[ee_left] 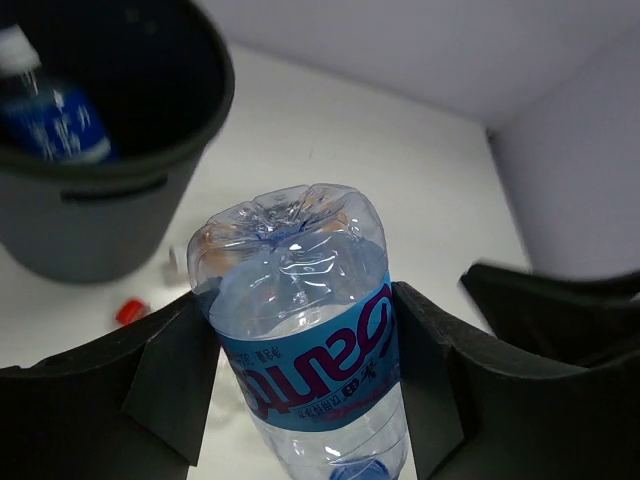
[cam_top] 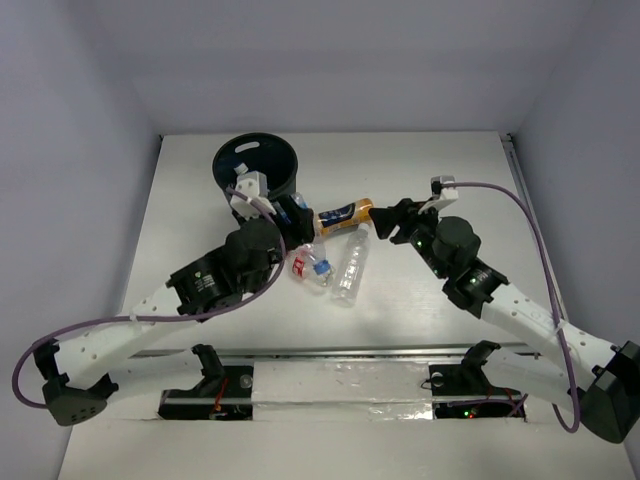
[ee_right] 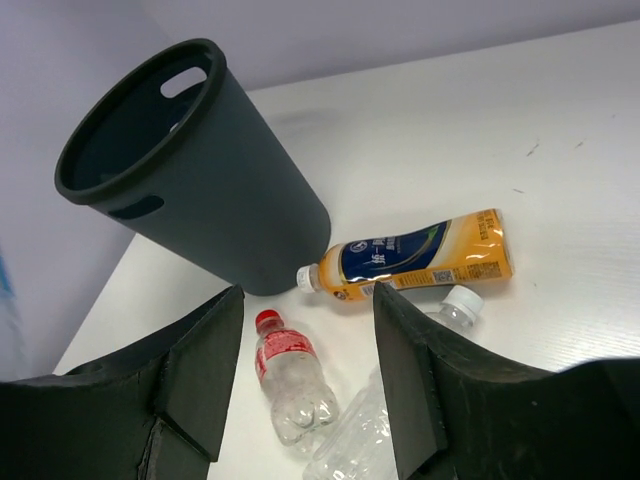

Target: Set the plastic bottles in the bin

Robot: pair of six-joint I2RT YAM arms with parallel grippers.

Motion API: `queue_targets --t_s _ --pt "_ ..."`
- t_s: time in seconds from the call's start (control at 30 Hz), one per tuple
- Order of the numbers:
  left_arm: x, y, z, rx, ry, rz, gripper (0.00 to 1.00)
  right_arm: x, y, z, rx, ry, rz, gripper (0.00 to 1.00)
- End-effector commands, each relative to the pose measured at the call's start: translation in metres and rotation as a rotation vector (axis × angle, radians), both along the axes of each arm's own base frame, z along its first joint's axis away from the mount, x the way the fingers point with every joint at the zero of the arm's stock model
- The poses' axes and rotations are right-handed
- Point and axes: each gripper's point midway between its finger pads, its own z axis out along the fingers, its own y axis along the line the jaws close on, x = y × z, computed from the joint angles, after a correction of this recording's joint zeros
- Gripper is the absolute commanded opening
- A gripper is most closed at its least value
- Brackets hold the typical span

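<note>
Plastic bottles (cam_top: 345,215) lie in three places: one in the bin, one in a claw, three on the desk (cam_top: 450,160).

The bin (cam_top: 258,165) stands upright near the far left corner of the desk. The left wrist view looks into it and shows a blue-labelled bottle (ee_left: 50,115) resting against the inner wall, its white cap uppermost.

The left claw (ee_left: 300,340) is closed around a second blue-labelled bottle (ee_left: 300,280). Both fingers (ee_left: 175,380) press against the label band, one on each side. The bottle's ribbed base points away from the wrist and its blue cap points toward it. In the top view this claw is just beside the bin's near right side, outside the rim.

The right claw (ee_right: 305,310) is spread wide and has nothing between its fingers. It hangs over the middle of the desk, a little toward the far edge.

The orange bottle (ee_right: 420,255) lies on its side below it, its cap toward the bin and close to the bin's foot. The red-capped bottle (ee_right: 290,375) lies nearer the near edge. The white-capped bottle (ee_right: 450,305) lies just beside the orange one, its cap close to that bottle's side; whether they touch I cannot tell.
</note>
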Motion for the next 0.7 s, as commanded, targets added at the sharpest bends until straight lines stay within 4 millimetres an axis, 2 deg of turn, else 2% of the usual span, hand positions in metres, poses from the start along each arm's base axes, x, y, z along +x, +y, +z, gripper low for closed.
queue_targets --t_s 0.0,0.03,0.07,0.13,0.17,0.23,0.27,0.33,0.37,0.43,0.47,0.53,0.67 --pt "0.024 0.024 0.069 0.039 -0.163 0.148 0.38 0.0 -0.001 0.018 0.056 -0.046 -0.003 0.6" --pt "0.036 0.034 0.079 0.04 -0.177 0.189 0.38 0.0 0.0 0.018 0.058 -0.045 0.001 0.6" --pt "0.046 0.036 0.084 0.056 -0.183 0.205 0.38 0.0 0.0 0.018 0.059 -0.044 0.002 0.6" --pt "0.063 0.045 0.109 0.019 -0.231 0.218 0.36 -0.002 0.001 0.019 0.063 -0.049 0.013 0.59" --pt "0.083 0.066 0.111 0.02 -0.238 0.279 0.35 -0.004 0.0 0.023 0.073 -0.062 0.016 0.59" --pt "0.099 0.082 0.121 0.022 -0.262 0.327 0.35 -0.005 -0.002 0.024 0.078 -0.066 0.012 0.59" --pt "0.117 0.095 0.123 0.045 -0.256 0.38 0.35 -0.005 -0.002 0.023 0.076 -0.066 0.01 0.59" --pt "0.133 0.109 0.123 0.097 -0.242 0.45 0.35 -0.005 -0.003 0.025 0.08 -0.067 0.009 0.59" --pt "0.147 0.113 0.115 0.161 -0.227 0.482 0.35 -0.006 -0.002 0.024 0.078 -0.066 0.012 0.59" --pt "0.159 0.136 0.129 0.172 -0.264 0.58 0.35 -0.006 0.0 0.024 0.083 -0.062 0.022 0.59" --pt "0.169 0.139 0.123 0.2 -0.259 0.601 0.35 -0.007 0.001 0.025 0.085 -0.063 0.027 0.59" --pt "0.176 0.149 0.129 0.247 -0.272 0.661 0.35 -0.008 0.001 0.026 0.09 -0.064 0.033 0.59" --pt "0.19 0.152 0.114 0.346 -0.269 0.712 0.35 -0.008 0.0 0.026 0.088 -0.065 0.032 0.59"
